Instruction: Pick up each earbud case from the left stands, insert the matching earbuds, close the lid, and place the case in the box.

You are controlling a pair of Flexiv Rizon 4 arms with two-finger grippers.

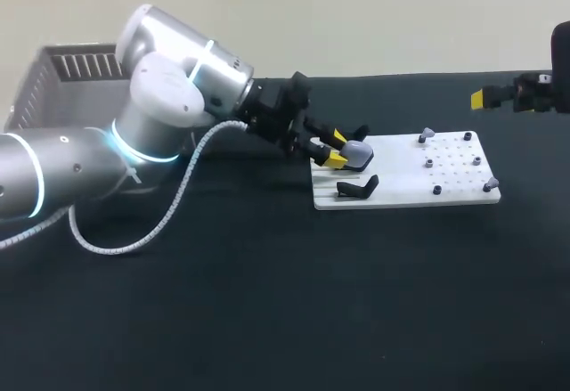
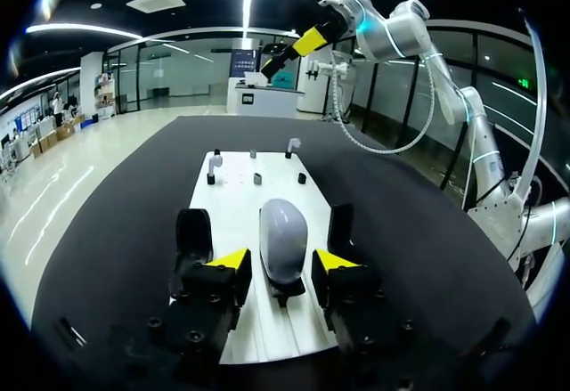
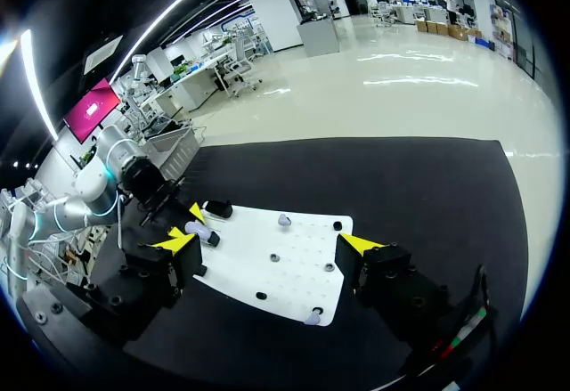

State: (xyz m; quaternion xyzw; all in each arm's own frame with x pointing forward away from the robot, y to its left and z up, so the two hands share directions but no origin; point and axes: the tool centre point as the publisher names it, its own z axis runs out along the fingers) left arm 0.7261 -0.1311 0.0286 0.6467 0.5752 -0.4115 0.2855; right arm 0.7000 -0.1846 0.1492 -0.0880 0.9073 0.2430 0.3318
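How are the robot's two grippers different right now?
The left gripper is down low, while the right gripper is up high off to the side. The left gripper has the grey case between its fingers; the right gripper has nothing. The left is closed on the case and the right is open, both with yellow tips.

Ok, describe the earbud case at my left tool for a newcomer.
Find the white board on the black table. At its left end, the earbud case is the rounded pale grey shell between the left tool's yellow tips. The black stand beside it is empty.
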